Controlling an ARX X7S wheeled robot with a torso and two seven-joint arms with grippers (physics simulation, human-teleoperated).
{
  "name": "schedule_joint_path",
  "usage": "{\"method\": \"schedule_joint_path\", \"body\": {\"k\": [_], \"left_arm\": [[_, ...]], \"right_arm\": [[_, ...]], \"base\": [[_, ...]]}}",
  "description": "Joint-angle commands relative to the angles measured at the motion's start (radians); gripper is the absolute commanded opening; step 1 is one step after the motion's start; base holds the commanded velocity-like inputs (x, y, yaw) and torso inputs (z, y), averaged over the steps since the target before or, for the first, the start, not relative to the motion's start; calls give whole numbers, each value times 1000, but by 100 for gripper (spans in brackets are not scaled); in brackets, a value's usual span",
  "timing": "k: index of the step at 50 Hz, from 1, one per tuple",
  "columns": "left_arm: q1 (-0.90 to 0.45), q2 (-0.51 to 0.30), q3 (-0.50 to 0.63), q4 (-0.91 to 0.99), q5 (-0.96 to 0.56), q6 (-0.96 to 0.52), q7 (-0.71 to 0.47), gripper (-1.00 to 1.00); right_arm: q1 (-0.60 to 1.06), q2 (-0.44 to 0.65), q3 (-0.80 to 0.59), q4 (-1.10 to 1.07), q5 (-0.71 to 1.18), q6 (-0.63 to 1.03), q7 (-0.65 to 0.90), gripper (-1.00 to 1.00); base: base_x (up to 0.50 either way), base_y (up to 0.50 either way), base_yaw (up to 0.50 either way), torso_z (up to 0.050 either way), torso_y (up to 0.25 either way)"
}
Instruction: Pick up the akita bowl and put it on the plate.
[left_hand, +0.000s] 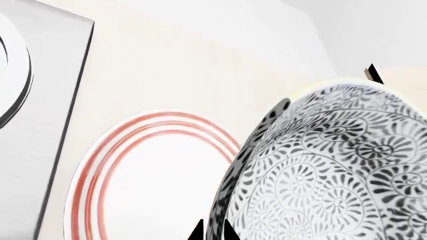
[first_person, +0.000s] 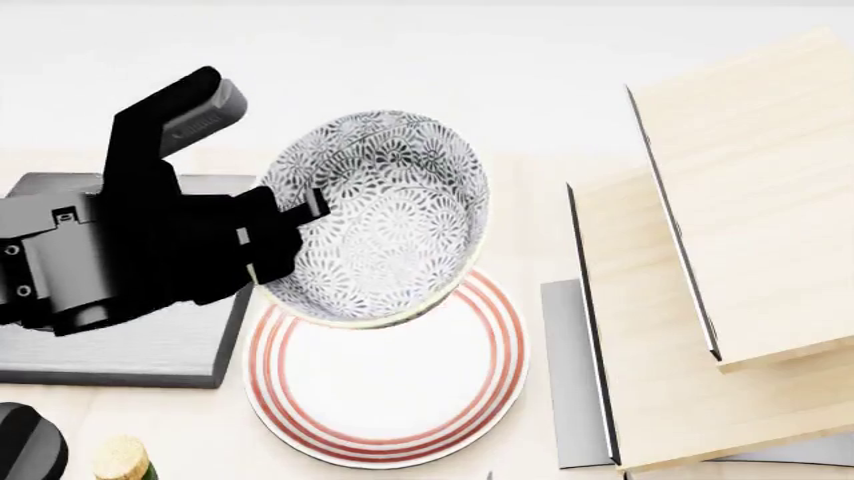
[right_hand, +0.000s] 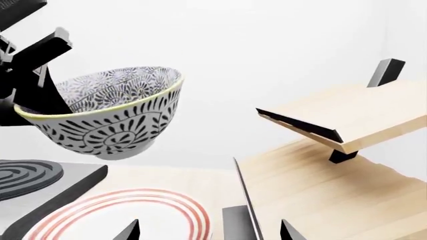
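The akita bowl (first_person: 387, 215), white with a dense grey-blue floral pattern, hangs tilted in the air above the far-left part of the plate (first_person: 387, 395). My left gripper (first_person: 287, 225) is shut on the bowl's left rim. In the left wrist view its two black tips (left_hand: 213, 232) pinch the bowl's wall (left_hand: 333, 165), with the red-ringed plate (left_hand: 160, 190) behind. The right wrist view shows the bowl (right_hand: 113, 125) held well clear of the plate (right_hand: 113, 220). My right gripper (right_hand: 210, 232) is open and holds nothing, low beside the plate's right side.
A dark-grey square burner (first_person: 120, 345) lies left of the plate, under my left arm. A stepped wooden rack (first_person: 721, 250) with a grey base stands to the right. A black knob (first_person: 27, 445) and a cork-topped bottle (first_person: 120, 460) sit at the near left.
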Motion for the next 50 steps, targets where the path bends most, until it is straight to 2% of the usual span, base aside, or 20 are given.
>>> {"method": "schedule_joint_path", "body": {"k": [1,7,23,28,50], "left_arm": [[40,-20,12,46,10,5,9,-100],[61,-47,11,109,2,-8,-18,-100],[94,-53,44,76,48,12,49,-100],[100,-43,63,45,72,22,85,-100],[110,-13,102,26,109,37,112,-100]], "right_arm": [[1,2,-2,-2,0,2,4,100],[0,5,-4,-13,-2,6,6,100],[1,10,-5,-21,1,10,11,100],[4,8,-7,-11,0,4,11,100],[2,12,-13,-10,3,-1,13,100]], "base": [[0,0,0,0,10],[0,0,0,0,0],[0,0,0,0,0],[0,0,0,0,2],[0,0,0,0,0]]}}
